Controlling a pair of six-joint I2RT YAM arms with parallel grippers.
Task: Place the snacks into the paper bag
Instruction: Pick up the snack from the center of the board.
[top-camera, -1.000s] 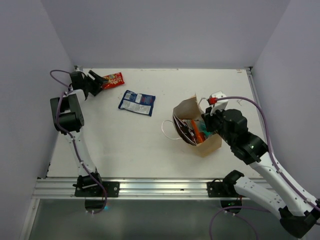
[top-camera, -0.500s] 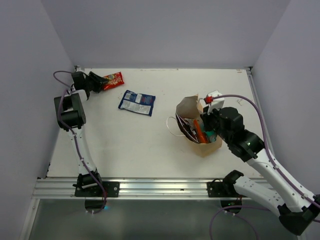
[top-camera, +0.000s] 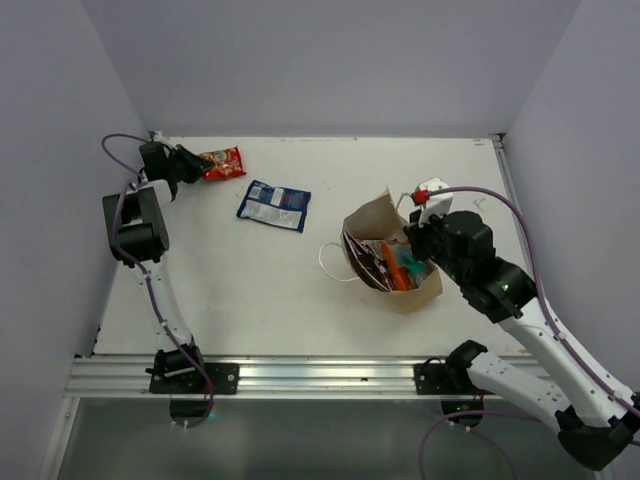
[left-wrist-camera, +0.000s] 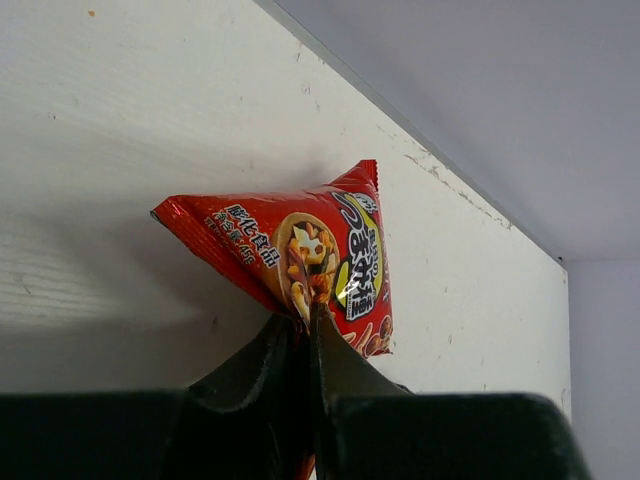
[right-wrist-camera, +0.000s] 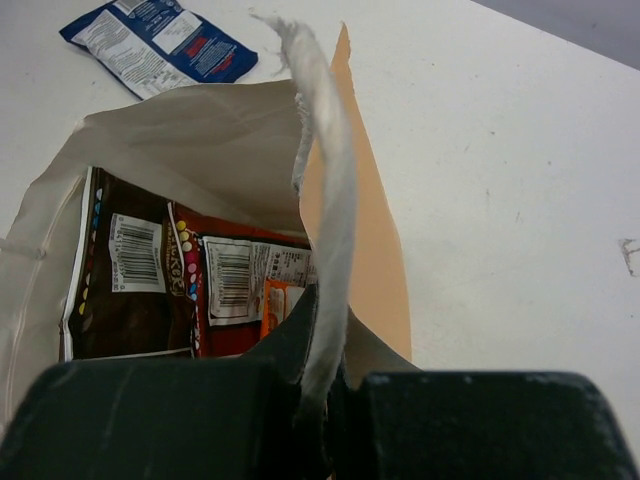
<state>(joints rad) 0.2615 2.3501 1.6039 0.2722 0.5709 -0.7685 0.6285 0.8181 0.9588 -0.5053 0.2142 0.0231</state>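
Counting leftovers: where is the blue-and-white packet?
In the top view the blue-and-white packet lies flat on the table, left of the paper bag, right of the red packet.

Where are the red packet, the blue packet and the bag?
red packet (left-wrist-camera: 320, 250): left wrist view, printed front.
blue packet (top-camera: 274, 204): top view, its middle.
bag (top-camera: 372, 214): top view, tan upper flap.

We are viewing a white table (top-camera: 300, 290) inside pale grey walls (top-camera: 330, 60). An aluminium rail (top-camera: 320, 375) is lining its near edge.
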